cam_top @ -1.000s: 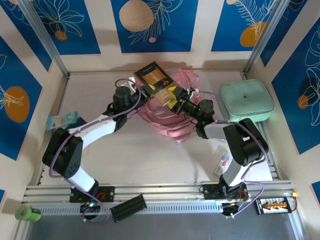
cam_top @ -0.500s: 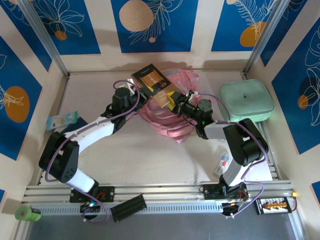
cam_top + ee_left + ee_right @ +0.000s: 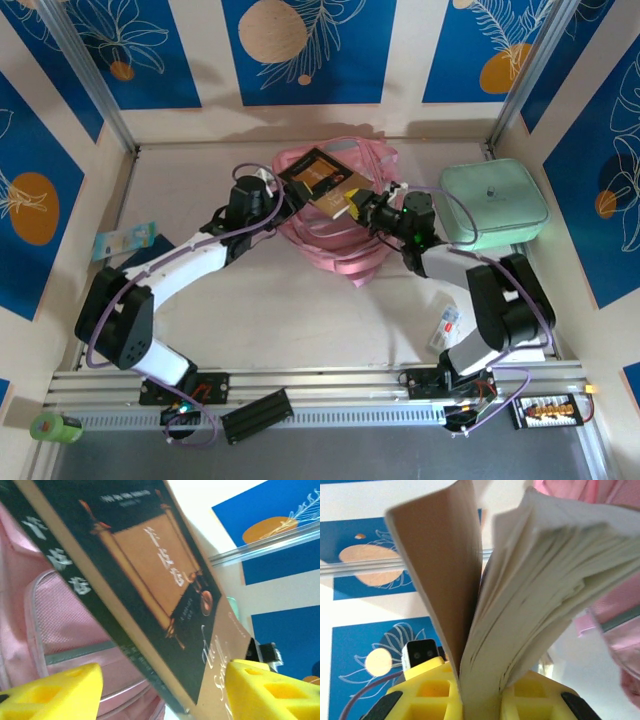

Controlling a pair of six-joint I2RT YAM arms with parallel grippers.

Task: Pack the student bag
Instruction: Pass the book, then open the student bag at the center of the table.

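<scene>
Compared with a second ago, the book (image 3: 320,180) sits lower and further right, now over the student bag (image 3: 335,245) rather than past its far-left side. The grip has also swapped arms: the left claw (image 3: 280,197) now stands wide, while the right claw (image 3: 356,207) is shut on the book.

Nearest, off the tabletop's (image 3: 300,320) near-left corner, lies a green tape roll (image 3: 55,428). A small packet (image 3: 447,325) lies near the right edge, beside the right arm, and a blue-green packet (image 3: 125,240) is by the left edge.

Mid-tabletop, both arms reach inward to the pink bag, which lies crumpled toward the far edge, about centred. The right wrist view shows its claw (image 3: 479,685) clenched on the book (image 3: 530,570), with the brown cover and the page block fanning apart above the yellow fingers (image 3: 427,680). From the left wrist, the left claw (image 3: 162,672) is released, its fingers (image 3: 55,690) spread to either side, with the dark cover (image 3: 150,580) tilted ahead of it and pink mesh (image 3: 60,610) beneath. I cannot tell whether its right finger brushes the cover. A mint-green case (image 3: 493,200) rests toward the far-right corner, apart from the bag.

The step in hand looks like loading the book, carried by the right arm alone. No clear opening shows under the book, so the next move likely calls for the freed left claw to catch the bag's rim and hold it open. Pinched at one edge, the book may sag or splay.
</scene>
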